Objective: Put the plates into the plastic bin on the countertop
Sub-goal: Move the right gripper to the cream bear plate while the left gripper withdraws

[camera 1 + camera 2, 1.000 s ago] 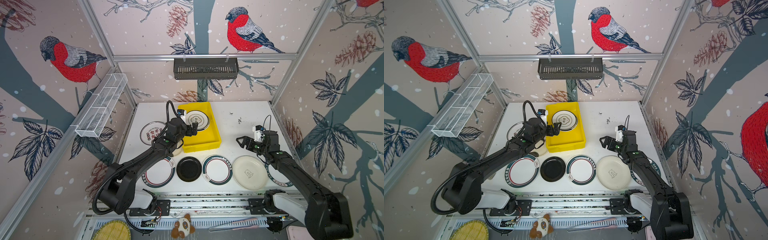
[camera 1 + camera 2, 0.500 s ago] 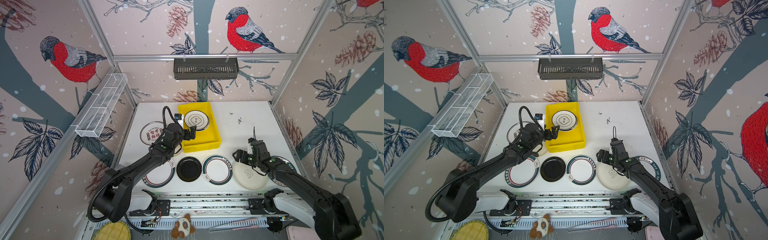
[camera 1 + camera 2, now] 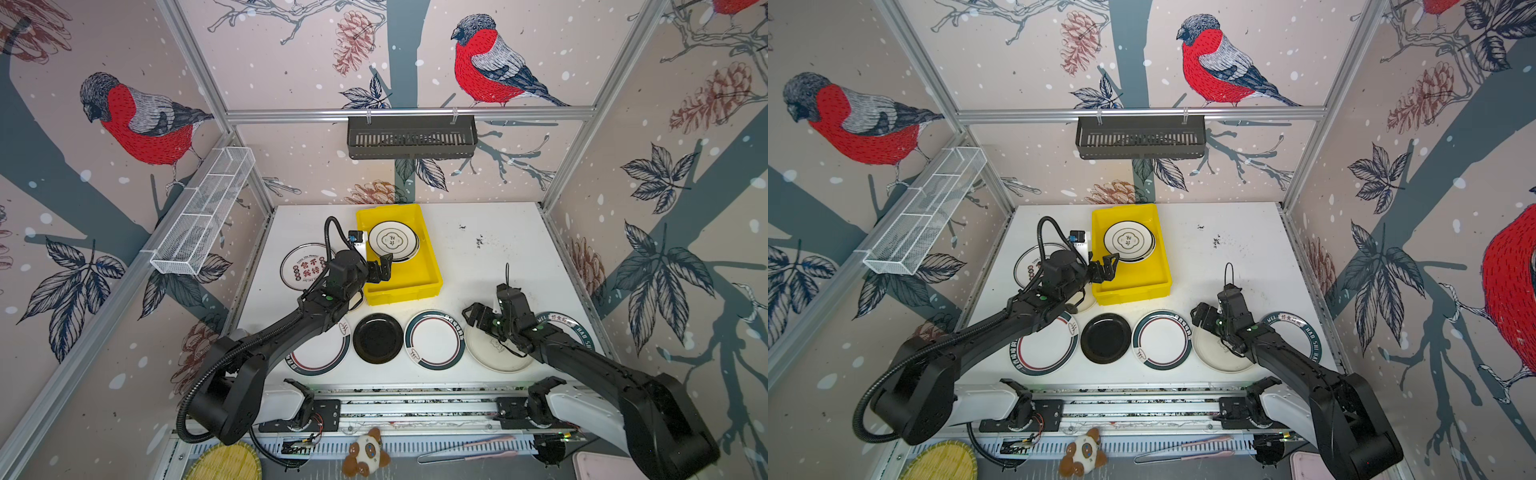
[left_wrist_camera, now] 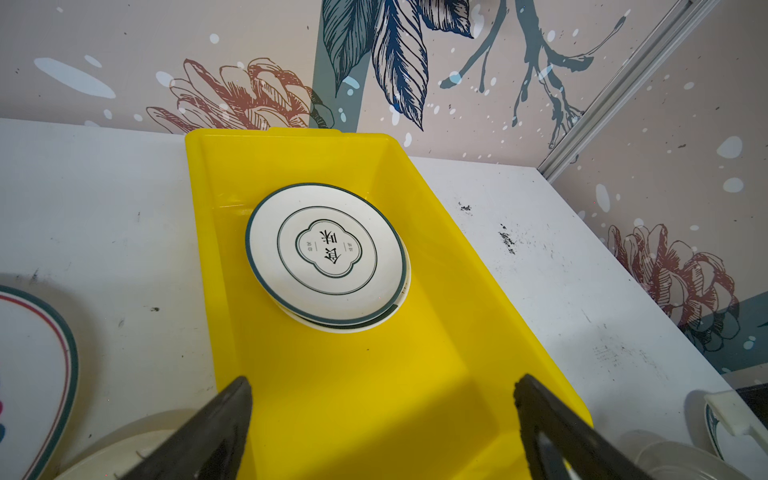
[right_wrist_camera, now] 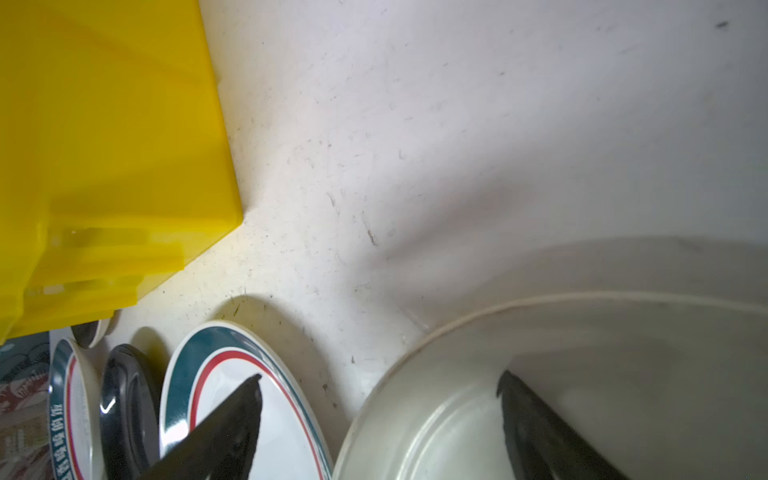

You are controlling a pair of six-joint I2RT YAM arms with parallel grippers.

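Plates lie in two places. A small stack (image 4: 326, 253) rests in the far half of the yellow plastic bin (image 3: 428, 249), and the others lie flat on the white countertop (image 3: 498, 249), most in a row near its front edge. In that row, the cream bear plate (image 3: 490, 361) lies just beside a teal-and-red-rimmed plate (image 3: 434, 340), with a glossy black plate (image 3: 377, 338) beyond it.

The right gripper (image 5: 380, 376) hangs low over the cream plate's rim with its jaws spread wide. One finger is above the plate's bowl and the other above the teal-rimmed neighbour. Whether either tip touches cannot be told.

The likely trouble is that straddle. Closing from here could catch or shove the neighbouring plate, and a thin, glossy rim lying flat could slip out of the pinch.

The left gripper (image 4: 382, 379), spread wide and empty, hovers over the bin's bare near end. There it could block an incoming plate or meet the right arm.
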